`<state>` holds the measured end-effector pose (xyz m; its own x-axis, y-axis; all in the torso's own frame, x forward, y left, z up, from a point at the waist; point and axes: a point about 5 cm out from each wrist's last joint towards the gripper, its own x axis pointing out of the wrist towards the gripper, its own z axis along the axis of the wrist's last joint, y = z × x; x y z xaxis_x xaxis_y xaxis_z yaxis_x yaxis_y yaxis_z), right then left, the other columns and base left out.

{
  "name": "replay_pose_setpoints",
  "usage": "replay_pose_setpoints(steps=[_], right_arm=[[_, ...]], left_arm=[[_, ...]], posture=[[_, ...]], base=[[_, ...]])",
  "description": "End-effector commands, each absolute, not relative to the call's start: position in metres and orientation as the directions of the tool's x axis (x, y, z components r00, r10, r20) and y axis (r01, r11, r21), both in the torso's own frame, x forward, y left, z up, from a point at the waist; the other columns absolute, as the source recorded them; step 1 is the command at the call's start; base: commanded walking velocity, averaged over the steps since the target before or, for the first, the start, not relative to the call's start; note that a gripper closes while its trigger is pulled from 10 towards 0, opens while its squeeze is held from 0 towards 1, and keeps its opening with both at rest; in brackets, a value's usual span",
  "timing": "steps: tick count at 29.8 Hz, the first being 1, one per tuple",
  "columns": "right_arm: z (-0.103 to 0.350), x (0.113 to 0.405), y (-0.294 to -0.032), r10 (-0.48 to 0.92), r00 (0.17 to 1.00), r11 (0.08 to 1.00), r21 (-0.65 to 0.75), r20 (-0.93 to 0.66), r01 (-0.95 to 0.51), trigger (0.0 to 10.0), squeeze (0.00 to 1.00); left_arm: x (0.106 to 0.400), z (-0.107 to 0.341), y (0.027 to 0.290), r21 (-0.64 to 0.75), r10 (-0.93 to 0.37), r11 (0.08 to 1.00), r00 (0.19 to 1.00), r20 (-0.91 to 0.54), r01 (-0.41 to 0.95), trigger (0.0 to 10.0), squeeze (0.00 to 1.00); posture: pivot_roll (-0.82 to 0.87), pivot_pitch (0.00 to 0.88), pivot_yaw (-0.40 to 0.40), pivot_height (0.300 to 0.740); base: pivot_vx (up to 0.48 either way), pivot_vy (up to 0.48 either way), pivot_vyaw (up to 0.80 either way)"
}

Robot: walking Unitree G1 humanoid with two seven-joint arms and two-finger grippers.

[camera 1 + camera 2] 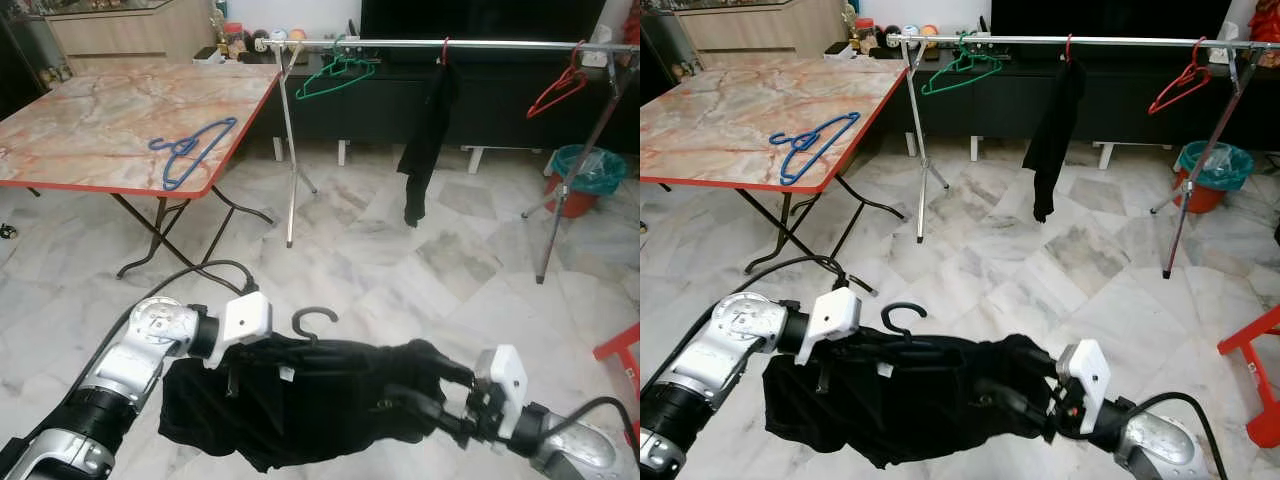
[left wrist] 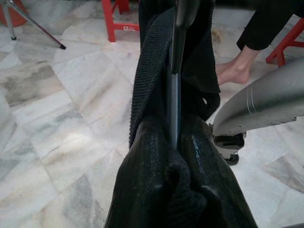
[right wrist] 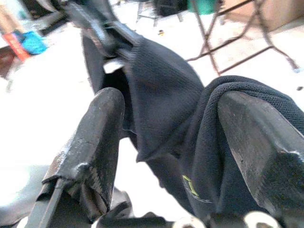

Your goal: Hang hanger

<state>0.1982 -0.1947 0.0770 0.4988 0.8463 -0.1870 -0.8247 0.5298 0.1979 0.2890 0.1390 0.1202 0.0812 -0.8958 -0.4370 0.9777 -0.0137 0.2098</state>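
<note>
A black garment (image 1: 310,400) on a black hanger hangs low over the floor between my two grippers, and the hanger's hook (image 1: 312,320) sticks up from its collar. My left gripper (image 2: 173,137) is shut on the hanger's thin bar at the garment's left shoulder. My right gripper (image 3: 173,102) is open at the right shoulder. Its fingers (image 3: 90,142) are spread, with cloth draped over one of them. The clothes rack's silver rail (image 1: 480,44) stands ahead across the room.
On the rail hang a green hanger (image 1: 335,72), a black garment (image 1: 428,130) and a red hanger (image 1: 558,92). A blue hanger (image 1: 190,148) lies on the marble table (image 1: 90,120) at the left. At the right stand a teal bin (image 1: 588,170) and a red stool (image 1: 622,350). A person's foot (image 2: 232,71) is nearby.
</note>
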Motion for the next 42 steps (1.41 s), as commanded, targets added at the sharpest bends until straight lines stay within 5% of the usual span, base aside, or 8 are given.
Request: replay_pose_setpoints(steps=[1,5,12,20,25,32,37,42], right_arm=[[0.087,0.195,-0.186,0.893,0.422,0.447,0.191,-0.157,-0.874,10.0,0.0],[0.088,0.192,-0.189,0.901,0.384,0.419,0.177,-0.201,-0.891,10.0,0.0],[0.072,0.194,-0.223,0.765,0.474,0.557,0.076,-0.437,-0.827,10.0,0.0],[0.051,0.163,-0.246,0.671,0.409,0.59,0.111,-0.618,-0.8,10.0,0.0],[0.058,0.162,-0.257,0.654,0.435,0.606,0.084,-0.619,-0.791,10.0,0.0],[0.112,0.184,-0.24,0.785,0.537,0.578,0.051,-0.309,-0.815,10.0,0.0],[0.121,0.187,-0.226,0.837,0.5,0.527,0.083,-0.22,-0.846,10.0,0.0],[0.097,0.187,-0.212,0.864,0.385,0.437,0.101,-0.325,-0.894,10.0,0.0]], left_arm=[[0.289,0.122,0.137,0.225,-0.884,-0.041,0.069,-0.463,0.974,10.0,0.0],[0.29,0.121,0.137,0.226,-0.88,-0.041,0.072,-0.47,0.973,10.0,0.0],[0.29,0.117,0.138,0.221,-0.871,-0.037,0.077,-0.485,0.974,10.0,0.0],[0.291,0.116,0.142,0.223,-0.867,-0.024,0.091,-0.491,0.975,10.0,0.0],[0.292,0.115,0.143,0.226,-0.864,-0.017,0.099,-0.493,0.974,10.0,0.0],[0.292,0.113,0.14,0.221,-0.865,-0.029,0.086,-0.495,0.975,10.0,0.0],[0.291,0.114,0.137,0.221,-0.866,-0.044,0.073,-0.495,0.974,10.0,0.0],[0.292,0.12,0.134,0.237,-0.87,-0.057,0.068,-0.489,0.97,10.0,0.0]], posture=[[-0.05,0.0,0.062,0.74],[-0.05,0.0,0.062,0.74],[-0.06,0.0,0.059,0.74],[-0.06,0.0,0.063,0.74],[-0.06,0.0,0.062,0.74],[-0.07,0.0,0.065,0.74],[-0.06,0.0,0.063,0.74],[-0.05,0.0,0.06,0.74]], base=[[0.0,0.0,0.0],[0.0,0.0,0.0],[0.0,0.0,0.0],[0.0,0.0,0.0],[0.0,0.0,0.0],[0.0,0.0,0.0],[0.0,0.0,0.0],[0.0,0.0,0.0]])
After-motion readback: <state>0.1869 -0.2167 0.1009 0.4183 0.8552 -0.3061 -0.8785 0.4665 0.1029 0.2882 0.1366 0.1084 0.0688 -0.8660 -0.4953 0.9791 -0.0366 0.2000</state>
